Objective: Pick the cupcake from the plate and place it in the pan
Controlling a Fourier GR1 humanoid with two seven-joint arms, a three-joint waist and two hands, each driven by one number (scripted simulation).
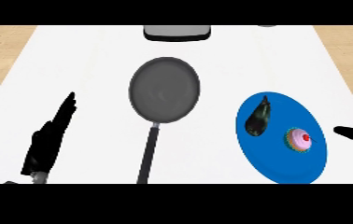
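Observation:
A pink-frosted cupcake (300, 139) with a red cherry on top stands on the right part of a blue plate (276, 164). A dark eggplant (259, 116) lies on the same plate, to the cupcake's upper left. A grey pan (164, 88) sits at the counter's middle, its long handle (148, 153) pointing toward me. My left hand (50, 141) rests at the lower left, fingers straight and holding nothing. Only a black tip of my right hand (343, 132) shows at the right edge, just right of the plate.
A grey appliance (176, 32) stands at the far edge of the white counter, behind the pan. Wooden floor shows beyond the counter's left and right sides.

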